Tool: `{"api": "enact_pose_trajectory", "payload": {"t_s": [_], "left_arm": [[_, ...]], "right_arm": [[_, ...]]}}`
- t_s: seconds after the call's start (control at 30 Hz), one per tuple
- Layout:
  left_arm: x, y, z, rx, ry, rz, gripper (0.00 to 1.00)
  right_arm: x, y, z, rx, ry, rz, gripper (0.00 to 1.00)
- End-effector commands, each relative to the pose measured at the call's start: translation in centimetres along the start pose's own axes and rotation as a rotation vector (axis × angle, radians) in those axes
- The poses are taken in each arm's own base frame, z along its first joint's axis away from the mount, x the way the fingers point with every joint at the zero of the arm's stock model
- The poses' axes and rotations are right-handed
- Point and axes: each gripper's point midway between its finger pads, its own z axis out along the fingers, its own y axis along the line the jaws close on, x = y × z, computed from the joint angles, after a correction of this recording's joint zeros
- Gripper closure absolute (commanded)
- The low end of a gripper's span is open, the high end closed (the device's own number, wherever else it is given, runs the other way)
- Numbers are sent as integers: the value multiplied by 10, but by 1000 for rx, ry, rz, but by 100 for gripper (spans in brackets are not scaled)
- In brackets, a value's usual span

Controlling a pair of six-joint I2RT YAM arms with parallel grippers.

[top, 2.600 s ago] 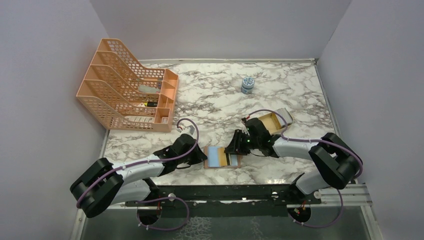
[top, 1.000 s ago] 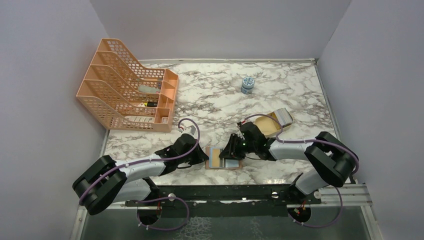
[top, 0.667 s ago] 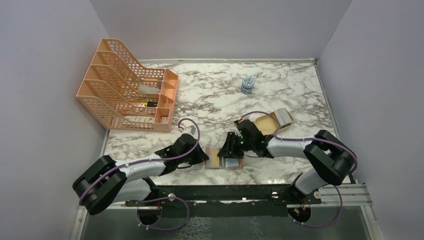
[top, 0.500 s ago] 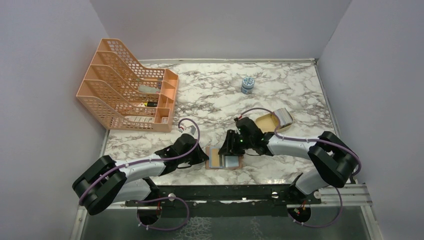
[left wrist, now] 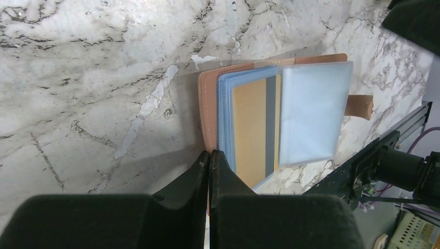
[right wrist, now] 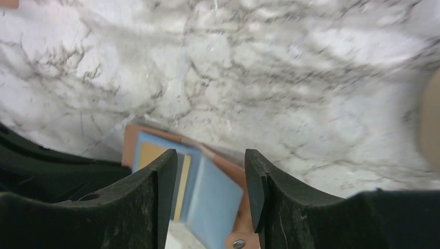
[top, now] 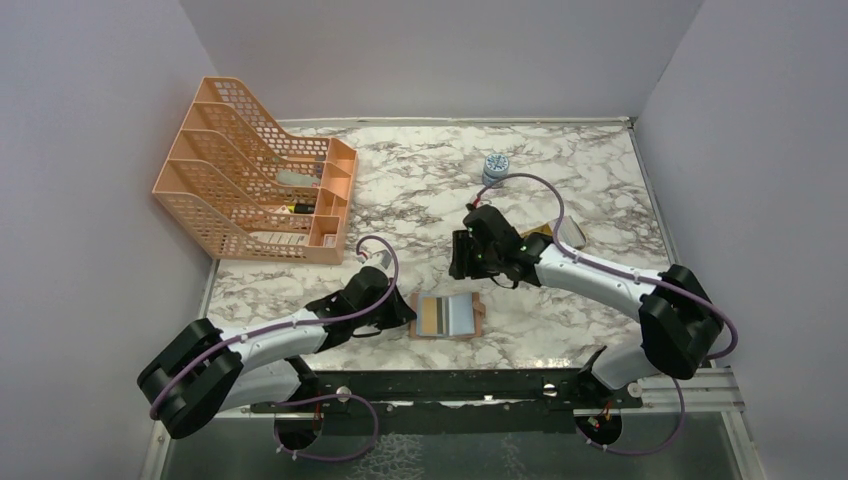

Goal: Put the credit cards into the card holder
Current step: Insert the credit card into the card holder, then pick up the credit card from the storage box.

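Holder: card holder (top: pixel 447 317) lies open on surface (top: pixel 420 190), strap tab (left wrist: pixel 359 106) pointing away from left fingers (left wrist: pixel 176 207).
Contents: gold-brown card (left wrist: pixel 249 129), grey-striped, in clear sleeve, long axis in line with left fingers.
Left fingers: closed on holder's leather edge.
Right fingers (right wrist: pixel 155 207): parted, empty, raised beyond holder.
Unclear: right wrist view blurred.

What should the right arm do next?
Probably swing the right gripper over to the beige tray for another card: it hangs open and empty, a gold-brown card already sits in the card holder, and the left gripper pins its edge.
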Motion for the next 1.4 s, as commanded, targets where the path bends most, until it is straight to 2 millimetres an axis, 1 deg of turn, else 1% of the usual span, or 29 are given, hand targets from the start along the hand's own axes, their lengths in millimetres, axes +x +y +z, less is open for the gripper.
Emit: {"api": "enact_pose_trajectory", "payload": {"t_s": [0.0,0.13,0.27,0.37,0.43,0.57,0.67,0.83,1.03,1.17,1.37], "left_arm": [[-10,-4,-4,-2,-35,27,100],[-10,-9,-4,17,-32,30,100],[-10,-11,-4,24,-27,35,100],[-9,-11,-4,28,-19,44,100],[-8,-12,-4,30,-16,46,100],[-8,-12,-5,38,-20,45,100],[-9,-13,-6,43,-24,43,100],[-8,-12,-7,44,-24,39,100],[-8,-13,-8,48,-26,38,100],[-8,-12,-8,49,-26,41,100],[-6,-11,-8,46,-20,44,100]], "right_arm": [[-42,-40,-18,224,-113,-127,48],[-63,-72,-26,369,-137,-191,48],[-83,-108,-36,526,-157,-219,48],[-88,-135,-44,675,-142,-241,49],[-89,-151,-46,755,-116,-257,49],[-91,-179,-50,863,-85,-261,49],[-94,-196,-55,920,-70,-258,49],[-99,-213,-58,972,-61,-255,49],[-96,-233,-54,1022,-14,-248,51],[-93,-239,-50,1029,15,-249,53],[-91,-246,-52,1084,33,-261,54]]}}
